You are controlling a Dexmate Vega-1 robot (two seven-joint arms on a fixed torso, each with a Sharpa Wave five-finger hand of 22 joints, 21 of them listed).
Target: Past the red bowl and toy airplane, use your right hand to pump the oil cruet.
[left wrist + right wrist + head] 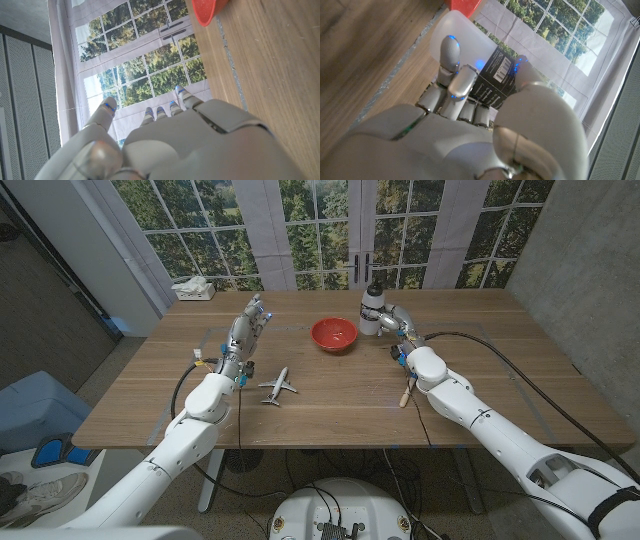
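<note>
right hand (397, 318) wraps its fingers around the oil cruet (372, 307); red bowl (334, 334) just beside it; left hand (248, 326) spread, holding nothing.

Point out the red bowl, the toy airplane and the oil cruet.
red bowl (334, 335), head view, inner floor.
toy airplane (279, 387), head view, fuselage.
oil cruet (371, 310), head view, white body below the black top.

A long brown wooden worktop (330, 405) carries a round red bowl (334, 334) near its middle. Just right of the bowl stands a white, black-topped oil cruet (371, 311), toward the far edge. A small white toy airplane (278, 387) lies nearer the front, left of the bowl. A white tissue box rests at the far left corner.
</note>
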